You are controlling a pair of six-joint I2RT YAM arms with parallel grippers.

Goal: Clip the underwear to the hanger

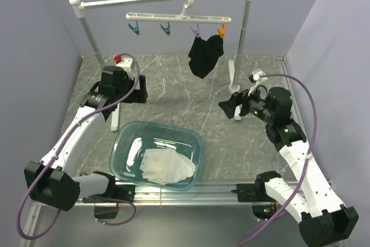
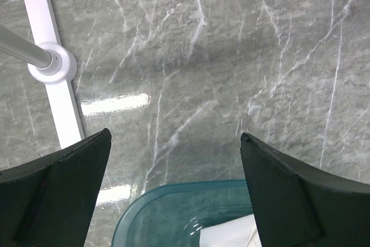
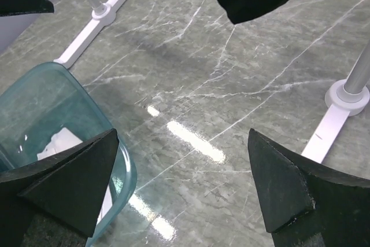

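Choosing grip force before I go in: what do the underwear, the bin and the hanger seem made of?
The underwear: soft white fabric, matte, lying in creased folds. The bin: translucent teal plastic, glossy, with highlights on its wall. The hanger: smooth white plastic, probably rigid, judging by its thin straight moulded bar.

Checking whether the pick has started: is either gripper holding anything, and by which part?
Nothing is held. The left gripper and right gripper are both open and empty; the underwear lies in the teal basin.
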